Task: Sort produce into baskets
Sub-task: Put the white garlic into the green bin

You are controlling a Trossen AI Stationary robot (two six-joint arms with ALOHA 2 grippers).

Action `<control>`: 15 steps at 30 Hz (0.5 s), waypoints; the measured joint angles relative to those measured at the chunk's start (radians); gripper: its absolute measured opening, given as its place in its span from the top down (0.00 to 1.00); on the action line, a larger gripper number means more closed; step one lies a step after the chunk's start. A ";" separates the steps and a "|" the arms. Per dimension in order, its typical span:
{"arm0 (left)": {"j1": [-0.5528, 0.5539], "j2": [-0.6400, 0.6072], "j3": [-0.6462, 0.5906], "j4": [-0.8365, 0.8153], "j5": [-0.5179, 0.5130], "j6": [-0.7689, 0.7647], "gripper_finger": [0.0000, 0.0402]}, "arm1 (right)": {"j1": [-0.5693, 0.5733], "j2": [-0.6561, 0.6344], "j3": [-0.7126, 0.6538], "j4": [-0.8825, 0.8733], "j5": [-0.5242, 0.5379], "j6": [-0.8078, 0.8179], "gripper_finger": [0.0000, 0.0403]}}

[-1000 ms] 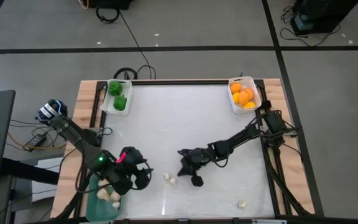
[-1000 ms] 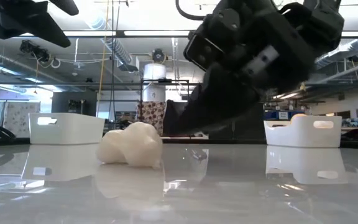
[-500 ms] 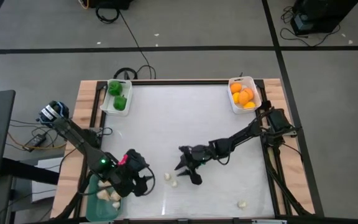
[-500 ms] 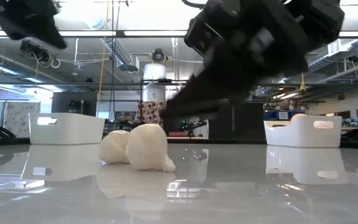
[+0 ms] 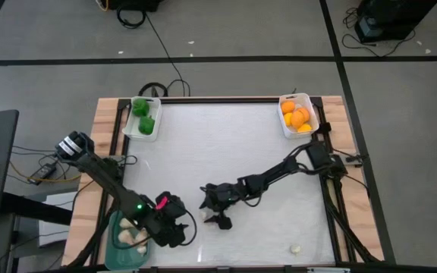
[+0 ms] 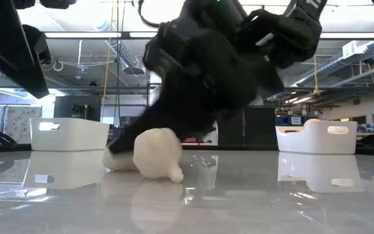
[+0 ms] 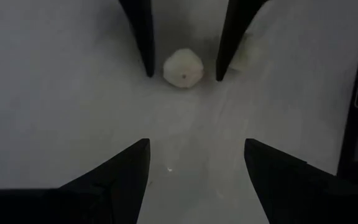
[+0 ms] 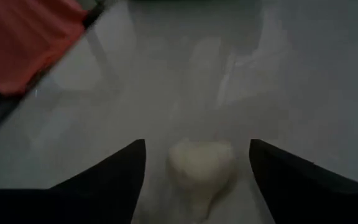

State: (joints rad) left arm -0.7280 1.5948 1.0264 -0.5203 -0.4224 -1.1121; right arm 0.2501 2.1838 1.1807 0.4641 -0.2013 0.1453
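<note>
One whitish garlic piece (image 8: 201,165) sits between right gripper (image 8: 197,180) open fingers; left gripper (image 5: 174,230) open, farther off.

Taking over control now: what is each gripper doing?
Left gripper: open, empty, by the green bin.
Right gripper: open, straddling a white garlic piece on the table, not gripping it.

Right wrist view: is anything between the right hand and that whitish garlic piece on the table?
Nothing visible. The garlic piece lies on the table between the right hand's open fingers, the gap otherwise bare. The left hand hovers beside the teal bin.
</note>
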 joint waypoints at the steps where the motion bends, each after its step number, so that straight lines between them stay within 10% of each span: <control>1: 0.001 0.000 0.000 -0.002 0.005 0.000 0.34 | 0.001 0.011 0.011 -0.024 -0.007 -0.009 0.28; 15: 0.023 -0.001 0.000 0.004 0.009 -0.100 0.34 | -0.017 -0.045 0.026 -0.109 -0.010 -0.007 0.70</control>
State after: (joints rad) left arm -0.7050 1.5940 1.0264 -0.5161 -0.4134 -1.2118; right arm 0.2335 2.1387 1.2064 0.3548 -0.2110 0.1385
